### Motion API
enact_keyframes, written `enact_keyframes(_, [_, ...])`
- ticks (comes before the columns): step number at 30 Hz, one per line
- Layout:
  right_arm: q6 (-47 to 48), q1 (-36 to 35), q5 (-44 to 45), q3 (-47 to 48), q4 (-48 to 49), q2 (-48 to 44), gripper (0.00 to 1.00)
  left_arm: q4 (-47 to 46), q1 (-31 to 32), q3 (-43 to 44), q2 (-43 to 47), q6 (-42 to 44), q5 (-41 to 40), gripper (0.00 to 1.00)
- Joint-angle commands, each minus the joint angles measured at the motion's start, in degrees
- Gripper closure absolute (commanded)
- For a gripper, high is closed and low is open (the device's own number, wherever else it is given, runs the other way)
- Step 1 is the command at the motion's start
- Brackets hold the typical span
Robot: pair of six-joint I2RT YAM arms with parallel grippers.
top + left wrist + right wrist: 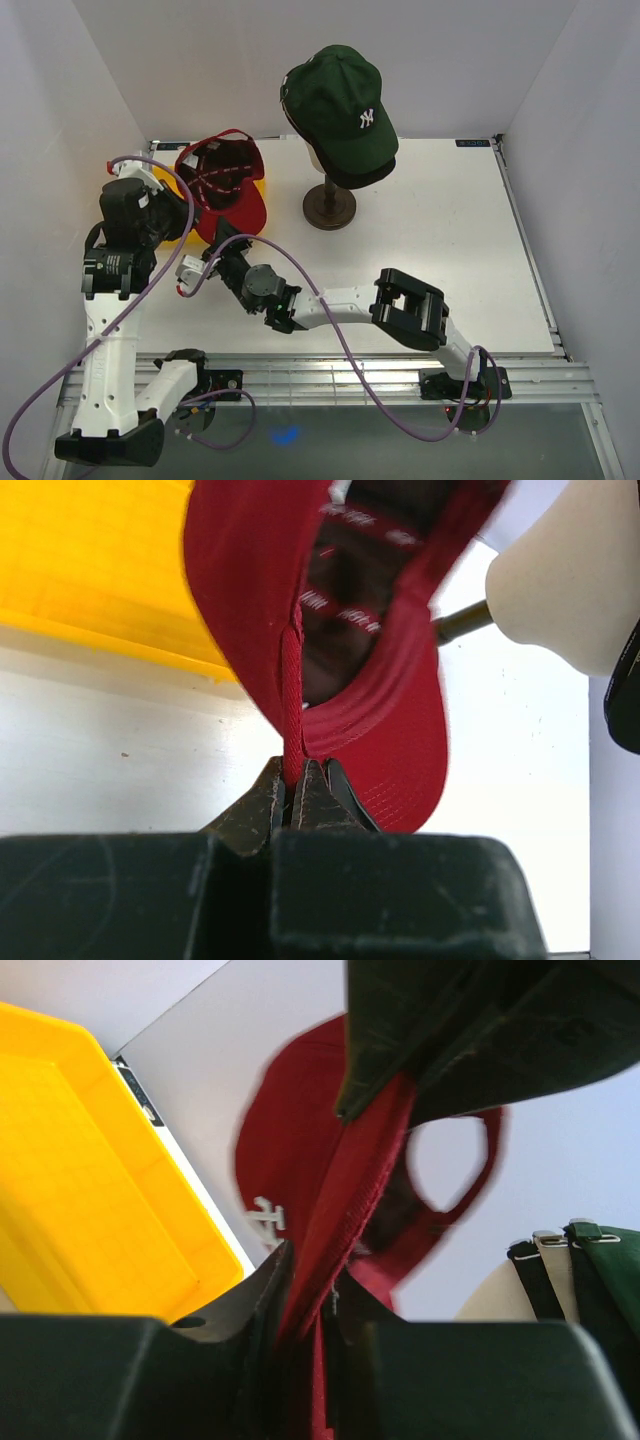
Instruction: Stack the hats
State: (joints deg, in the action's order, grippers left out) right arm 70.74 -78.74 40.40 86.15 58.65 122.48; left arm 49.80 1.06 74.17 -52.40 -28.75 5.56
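Over at the back-left corner of the worktop, the red cap is sitting above the yellow tray, flipped so its inside and back strap face the overhead cam. Can't tell if it's actually touching the tray or not.

Both arms have a piece of it. On the left gripper, the jaws are clenched on the cap's rim, and you can see the red edge pinched right between them. Same deal on the right gripper, where the jaws are squeezed onto a fold of the red fabric.

Just right of the red one, the dark green cap with the white NY is on top of the mannequin head, brim pointing front-right. A black cap edge pokes out underneath it.
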Motion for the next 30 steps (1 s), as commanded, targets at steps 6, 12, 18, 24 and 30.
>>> enact_keyframes(6, [0.01, -0.01, 1.43, 1.22, 5.59, -5.40, 0.92, -1.64, 0.79, 4.58, 0.20, -0.25, 1.64, 1.00])
enact_keyframes(12, [-5.51, -0.71, 2.49, 0.78, -0.11, -9.97, 0.92, -3.22, 0.79, 8.44, -0.51, 0.63, 1.82, 0.56])
enact_keyframes(18, [-20.45, -0.80, 0.91, 0.42, -15.45, -18.05, 0.92, -9.01, 0.79, 18.60, -2.87, -1.91, 2.87, 0.23])
enact_keyframes(24, [-36.27, -0.36, -5.85, 4.55, -33.48, -24.21, 0.92, -11.74, 0.79, 36.72, -10.51, -6.31, 2.62, 0.15])
enact_keyframes(30, [-48.64, 2.53, -12.87, 8.76, -42.55, -28.43, 0.92, -16.57, 0.79, 43.51, -11.32, -8.86, -0.72, 0.15])
